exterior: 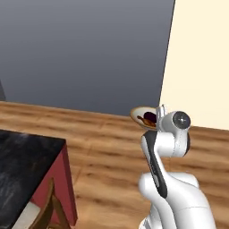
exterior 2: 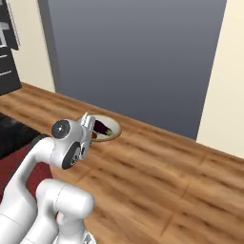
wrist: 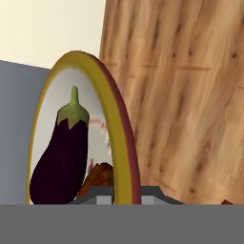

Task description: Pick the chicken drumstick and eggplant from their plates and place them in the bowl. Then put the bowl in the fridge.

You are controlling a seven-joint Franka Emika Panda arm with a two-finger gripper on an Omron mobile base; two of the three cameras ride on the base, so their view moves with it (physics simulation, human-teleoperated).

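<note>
My tool is clenched on the rim of the round shallow bowl with the glossy yellow rim, carried in the air above the wooden floor. Inside lie the dark purple eggplant with its green cap and the golden-brown chicken drumstick. I judge the loading done and the fridge step in hand. Next I must find the fridge and keep the bowl level.

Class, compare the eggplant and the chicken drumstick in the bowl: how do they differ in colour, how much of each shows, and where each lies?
Colour: the eggplant is dark purple with a green stem; the chicken drumstick is golden-brown.
Visibility: in the hand view the eggplant shows whole, the drumstick only partly.
Position: there the eggplant stretches up the bowl's pale inside, while the drumstick sits low beside it.
Shared: both lie in the yellow-rimmed bowl, carried above the wooden floor.
</note>
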